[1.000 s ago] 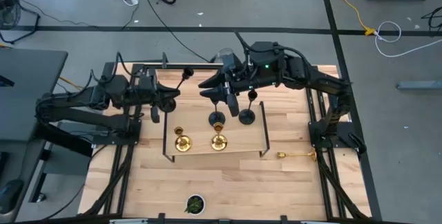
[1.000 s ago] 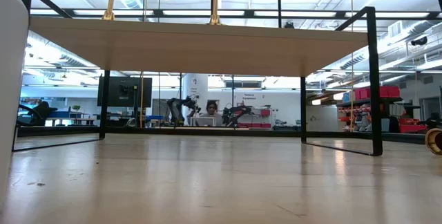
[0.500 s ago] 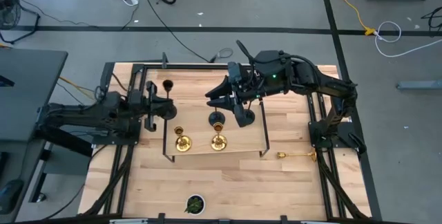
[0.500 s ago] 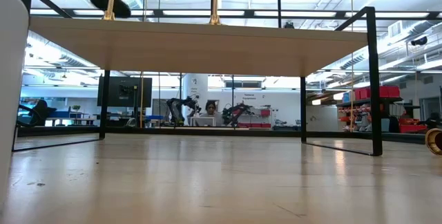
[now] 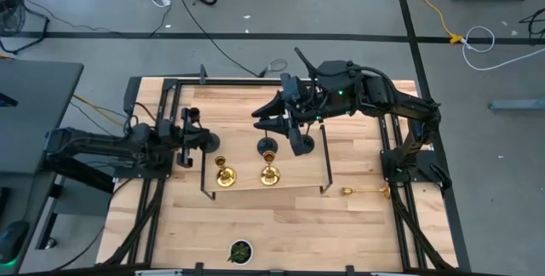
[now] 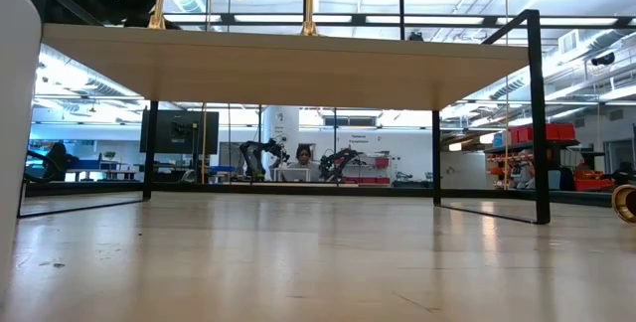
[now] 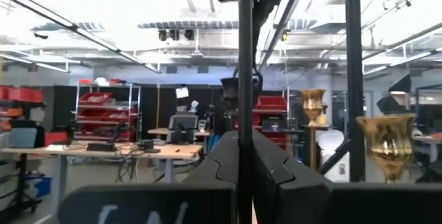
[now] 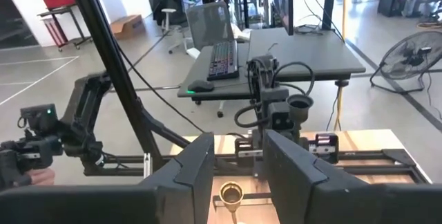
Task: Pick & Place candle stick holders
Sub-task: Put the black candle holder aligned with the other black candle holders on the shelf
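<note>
left tool [image 5: 189, 131] is pinched tight on a black holder [image 5: 192, 114], so lower it straight and upright onto the shelf [image 5: 298, 178] near its left edge; right tool [image 5: 285, 123] sits half open, can't tell if it's holding anything.

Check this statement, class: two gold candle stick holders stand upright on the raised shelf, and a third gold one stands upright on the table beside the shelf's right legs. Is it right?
Not quite. The high view shows two gold holders upright on the shelf, but the third gold holder lies on its side on the table, not upright.
</note>
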Robot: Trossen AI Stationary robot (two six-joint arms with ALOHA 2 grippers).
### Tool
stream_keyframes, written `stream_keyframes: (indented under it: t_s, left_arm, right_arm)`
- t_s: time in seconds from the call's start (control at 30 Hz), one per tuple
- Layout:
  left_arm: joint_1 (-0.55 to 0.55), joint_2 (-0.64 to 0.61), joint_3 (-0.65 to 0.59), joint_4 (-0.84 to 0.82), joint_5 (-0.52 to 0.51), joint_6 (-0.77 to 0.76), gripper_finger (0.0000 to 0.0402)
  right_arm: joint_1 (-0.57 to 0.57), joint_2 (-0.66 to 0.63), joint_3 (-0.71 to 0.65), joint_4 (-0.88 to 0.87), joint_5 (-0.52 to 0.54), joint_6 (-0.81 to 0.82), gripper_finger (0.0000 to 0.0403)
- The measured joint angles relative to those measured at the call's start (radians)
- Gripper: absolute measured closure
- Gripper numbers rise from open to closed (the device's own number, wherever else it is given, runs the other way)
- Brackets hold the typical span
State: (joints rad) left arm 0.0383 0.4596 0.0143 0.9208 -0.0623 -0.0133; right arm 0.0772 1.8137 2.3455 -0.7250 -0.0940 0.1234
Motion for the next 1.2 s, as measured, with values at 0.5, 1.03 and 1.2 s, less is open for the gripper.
stream_keyframes:
  t_s: [0.5, 1.03, 1.2]
  left_arm:
    - [0.0, 0.288, 0.0, 0.226, -0.038, -0.024, 0.039]
    - [0.0, 0.526, 0.001, 0.423, -0.051, -0.028, 0.039]
    - [0.0, 0.583, 0.002, 0.454, -0.047, -0.028, 0.039]
  right_arm:
    - [0.0, 0.0, 0.0, 0.0, 0.0, -0.035, 0.0279]
    - [0.0, 0.001, 0.0, -0.003, -0.003, -0.05, 0.0279]
    - [0.0, 0.001, 0.0, -0.003, -0.003, -0.054, 0.0279]
